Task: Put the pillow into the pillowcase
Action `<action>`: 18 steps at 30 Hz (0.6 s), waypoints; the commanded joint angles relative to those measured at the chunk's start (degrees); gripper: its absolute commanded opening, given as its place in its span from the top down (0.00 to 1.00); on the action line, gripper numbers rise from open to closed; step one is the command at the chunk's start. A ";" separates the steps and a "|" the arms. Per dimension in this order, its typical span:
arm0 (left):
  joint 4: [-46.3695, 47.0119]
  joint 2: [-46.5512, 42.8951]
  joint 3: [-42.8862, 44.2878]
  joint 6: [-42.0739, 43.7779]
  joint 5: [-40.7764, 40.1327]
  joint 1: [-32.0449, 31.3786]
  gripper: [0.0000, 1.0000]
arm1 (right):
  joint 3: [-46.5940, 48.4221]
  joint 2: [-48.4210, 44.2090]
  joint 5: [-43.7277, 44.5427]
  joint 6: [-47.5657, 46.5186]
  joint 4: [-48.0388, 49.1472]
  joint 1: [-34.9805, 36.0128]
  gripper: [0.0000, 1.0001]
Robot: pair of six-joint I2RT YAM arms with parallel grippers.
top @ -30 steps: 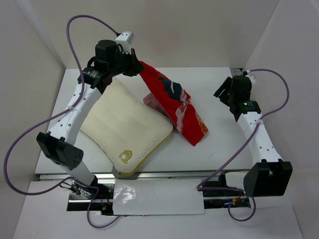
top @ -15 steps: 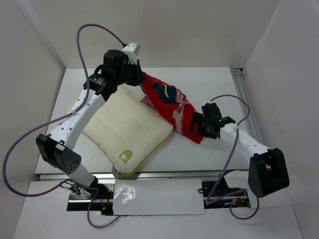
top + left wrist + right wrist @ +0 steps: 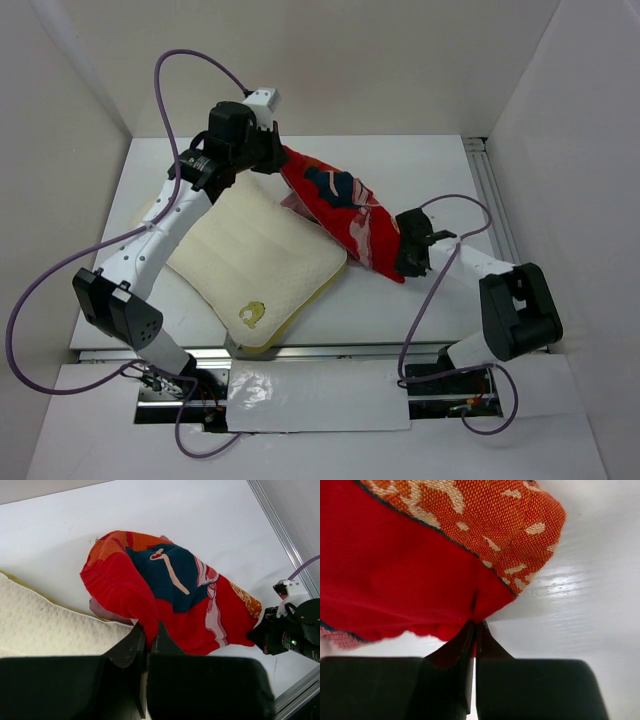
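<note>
Pillowcase (image 3: 345,205) is pinched at far end by left gripper (image 3: 275,160), at near corner by right gripper (image 3: 403,262); pillow (image 3: 255,250) is laid touching it, left-arm side.

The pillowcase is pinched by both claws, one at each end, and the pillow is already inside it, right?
Not quite. The left gripper and right gripper do pinch the pillowcase at opposite ends, but the pillow is not inside it: the top external view shows it lying uncovered alongside the case.
</note>
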 commanded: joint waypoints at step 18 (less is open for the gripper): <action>-1.02 -6.38 23.89 -10.92 -21.57 -0.19 1.00 | 66.66 -15.58 28.80 -14.18 0.48 -2.27 1.00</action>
